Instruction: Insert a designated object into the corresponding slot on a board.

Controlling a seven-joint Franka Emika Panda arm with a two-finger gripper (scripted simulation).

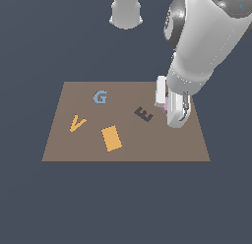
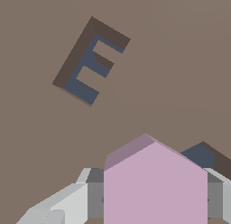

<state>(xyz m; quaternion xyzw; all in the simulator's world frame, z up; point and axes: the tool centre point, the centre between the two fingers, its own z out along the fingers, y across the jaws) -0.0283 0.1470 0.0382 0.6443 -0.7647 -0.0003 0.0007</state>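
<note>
I had the gripper [image 1: 172, 107] low over the board [image 1: 64, 149], near its edge on the exterior view's right, with the pink hexagonal block [image 2: 155, 184] clamped between the jaws — they were closed only as far as the block's width let them, one finger pad against each flat side. In the exterior view just a sliver of pink [image 1: 167, 103] showed between the white fingers [image 1: 161, 93].

From the wrist view I judged this to be the carry-and-align step, close to the insertion. The slot [image 2: 205, 156] was peeking out just behind the block's upper edge; only one dark corner of it was visible, so I could not tell how well the hexagon's sides matched the hole's. The block sat beside the slot, not yet in it, and I could not say whether it was touching the board.

The E-shaped cutout [image 2: 92, 60] lay well apart and was no concern, nor were the G [image 1: 100, 97], the V [image 1: 77, 123] and the orange rectangle [image 1: 111, 138] toward the exterior view's left.

The next move, as I read it, called for a small shift to centre the block over the hole, perhaps a slight twist to square the edges, then a straight descent before letting go — a misaligned corner would likely catch on the rim
</note>
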